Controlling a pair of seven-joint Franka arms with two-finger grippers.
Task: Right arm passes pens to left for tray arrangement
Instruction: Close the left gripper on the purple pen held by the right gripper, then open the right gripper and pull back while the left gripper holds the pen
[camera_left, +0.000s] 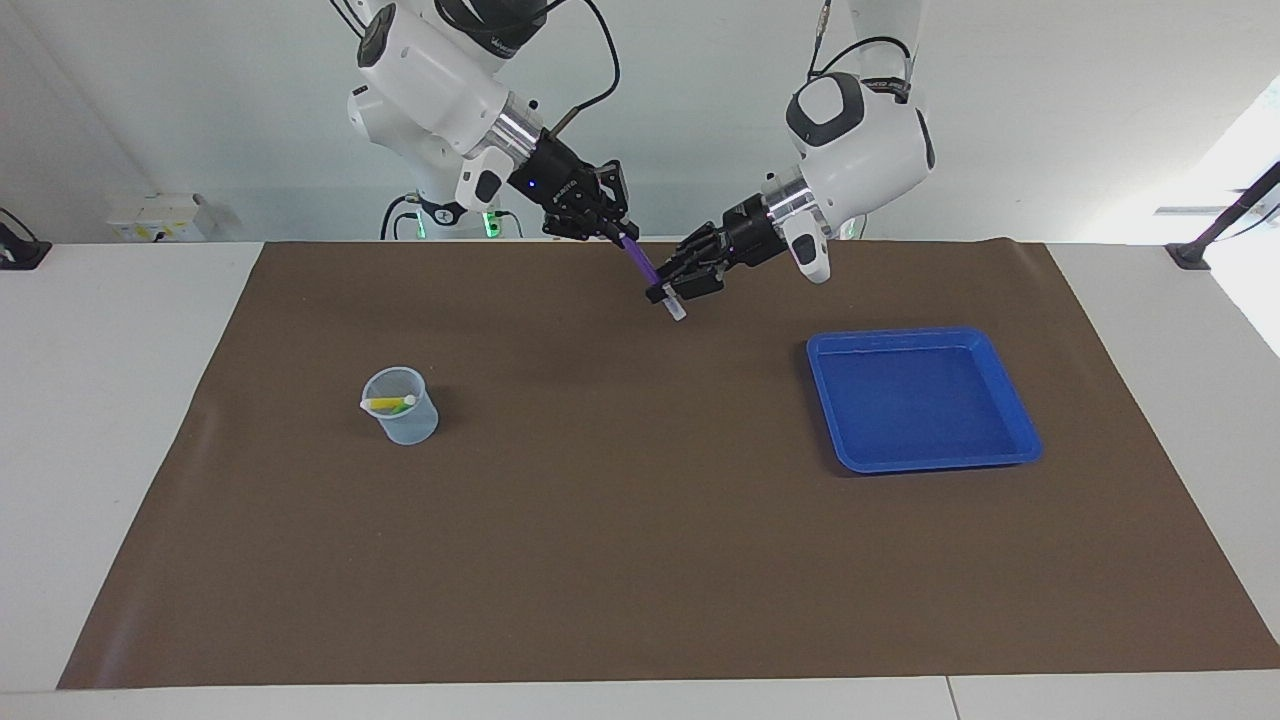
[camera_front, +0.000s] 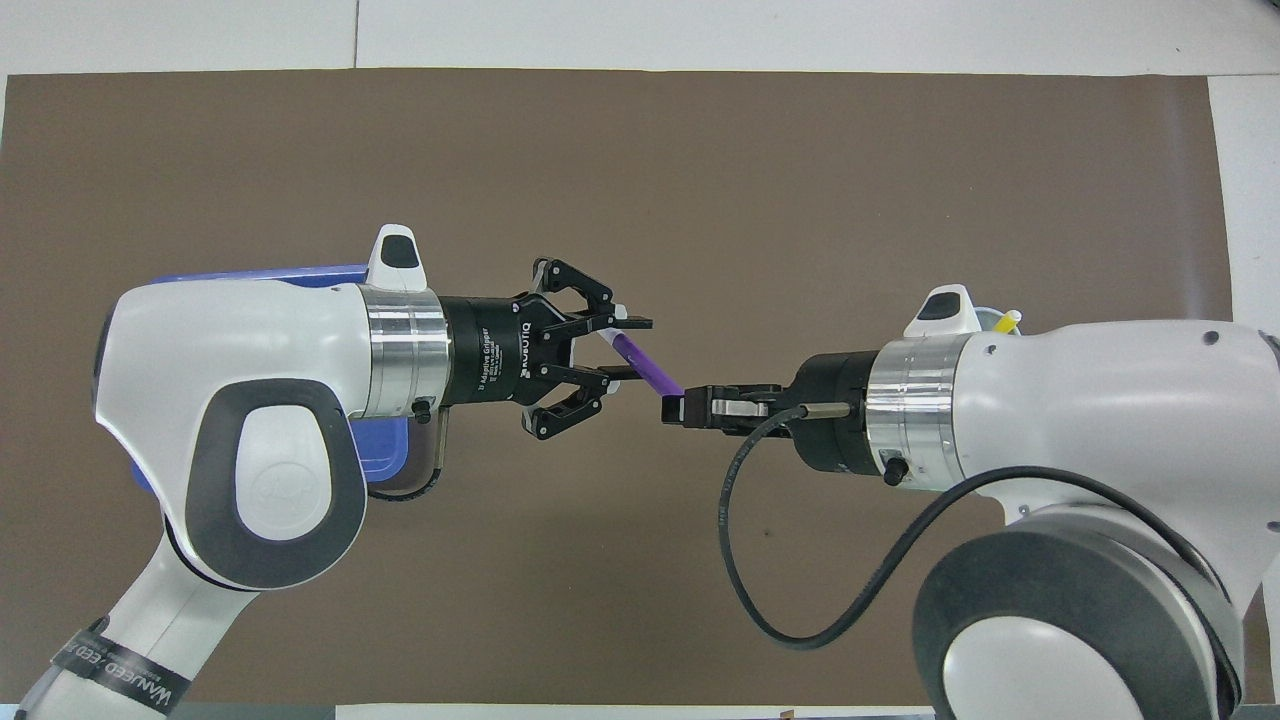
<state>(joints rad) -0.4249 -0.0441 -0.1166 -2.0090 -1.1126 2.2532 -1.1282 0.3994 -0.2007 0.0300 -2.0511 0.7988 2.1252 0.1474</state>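
I see my right gripper (camera_left: 617, 233) up over the brown mat (camera_left: 640, 560), squeezing one end of the purple pen (camera_front: 640, 362). My left gripper (camera_front: 625, 347) has its fingers on both sides of the pen's whitish end, but I cannot tell if they pinch it. The blue tray (camera_left: 1010, 440) sits toward the left arm's end. The cup (camera_left: 405, 420) holds the yellow pen (camera_left: 385, 404) and the green pen (camera_left: 398, 408).
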